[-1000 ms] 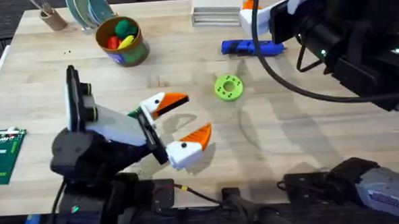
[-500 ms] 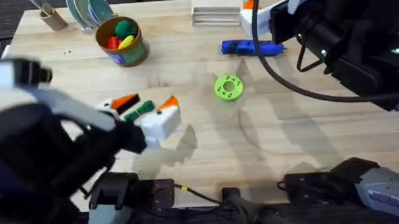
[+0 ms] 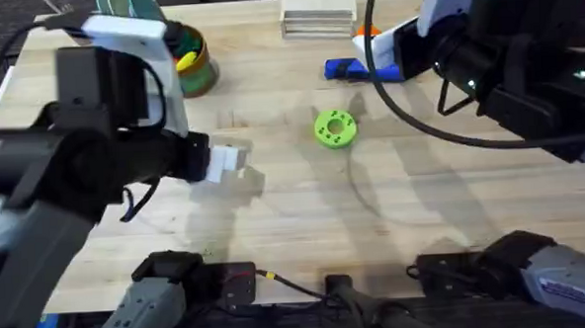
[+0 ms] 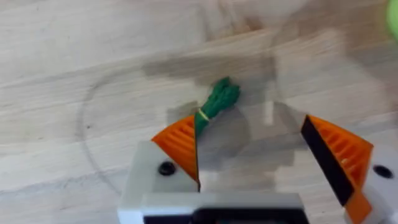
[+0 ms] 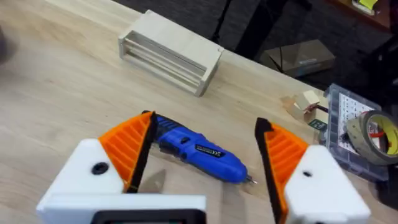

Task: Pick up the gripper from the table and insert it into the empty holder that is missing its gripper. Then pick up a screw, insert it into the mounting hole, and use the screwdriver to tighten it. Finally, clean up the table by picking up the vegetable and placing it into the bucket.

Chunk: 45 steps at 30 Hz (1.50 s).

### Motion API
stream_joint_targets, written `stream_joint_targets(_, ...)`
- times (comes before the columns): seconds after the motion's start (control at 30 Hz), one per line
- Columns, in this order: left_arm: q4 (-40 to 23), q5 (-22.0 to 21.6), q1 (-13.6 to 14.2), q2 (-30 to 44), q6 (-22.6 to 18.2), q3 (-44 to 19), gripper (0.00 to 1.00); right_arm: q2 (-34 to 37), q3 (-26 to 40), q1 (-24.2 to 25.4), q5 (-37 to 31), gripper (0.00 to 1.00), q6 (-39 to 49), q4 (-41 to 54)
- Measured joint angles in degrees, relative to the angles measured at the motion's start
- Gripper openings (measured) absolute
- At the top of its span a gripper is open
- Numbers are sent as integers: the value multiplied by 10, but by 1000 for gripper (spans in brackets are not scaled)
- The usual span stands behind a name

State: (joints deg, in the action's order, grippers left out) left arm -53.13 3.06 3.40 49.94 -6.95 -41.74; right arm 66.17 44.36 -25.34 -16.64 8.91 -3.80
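Observation:
My left gripper (image 4: 249, 124) is open over the table, its orange pads (image 4: 180, 140) far apart. The dark green vegetable (image 4: 217, 102) lies right beside one pad, not clamped. From overhead the left arm rises big and blurred, with the left gripper (image 3: 225, 163) at its white end. The arm covers part of the bucket (image 3: 197, 67) at the back left. My right gripper (image 5: 204, 121) hangs open above the blue screwdriver (image 5: 199, 149), which rests on the table. Overhead, the screwdriver (image 3: 353, 70) sits just under the right gripper (image 3: 384, 43). The loose gripper, the empty holder and the screw are out of view.
A lime-green disc with holes (image 3: 334, 128) lies mid-table. A pale wooden box (image 3: 317, 10) stands at the back edge, behind the screwdriver. A clear parts box with a tape roll (image 5: 367, 134) sits on the table, by its edge.
The left arm has risen toward the camera and swung back, now hiding part of the bucket. The right gripper has shifted slightly toward the screwdriver.

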Motion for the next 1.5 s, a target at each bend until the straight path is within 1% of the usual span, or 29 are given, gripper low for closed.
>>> stream_joint_targets(0.17, 21, -55, 0, 66, -12, 0, 992, 0, 0, 0, 0, 991, -1, 0)
stream_joint_targets(0.3, 37, -74, 0, 122, -32, 0, 993, 0, 0, 0, 0, 992, -2, 0)
stream_joint_targets(0.53, 50, -85, 0, 213, -63, 0, 993, 0, 0, 0, 0, 991, -2, 0)
stream_joint_targets(0.67, 75, -87, 0, 245, -73, 0, 992, 0, 0, 0, 0, 992, -2, 0)
stream_joint_targets(0.77, 90, -89, 0, 261, -76, 0, 993, 0, 0, 0, 0, 991, -2, 0)
stream_joint_targets(0.87, 89, -87, 0, 272, -79, 0, 992, 0, 0, 0, 0, 991, -2, 0)
stream_joint_targets(1.13, 89, -87, 0, 273, -95, -2, 991, 0, 0, 0, 0, 991, -2, 0)
stream_joint_targets(1.17, 88, -87, 0, 273, -97, -2, 966, 0, 0, 0, 0, 991, -2, 0)
stream_joint_targets(1.3, 84, -89, 0, 279, -108, -2, 634, 0, 0, 0, 0, 991, -2, 0)
stream_joint_targets(1.33, 84, -88, 0, 280, -110, -2, 579, 0, 0, 0, 0, 991, -2, 0)
stream_joint_targets(1.4, 83, -89, 0, 280, -113, -2, 437, 0, 0, 0, 0, 991, -2, 0)
stream_joint_targets(1.5, 82, -90, 0, 280, -116, -2, 267, 0, 0, 0, 0, 991, -2, 2)
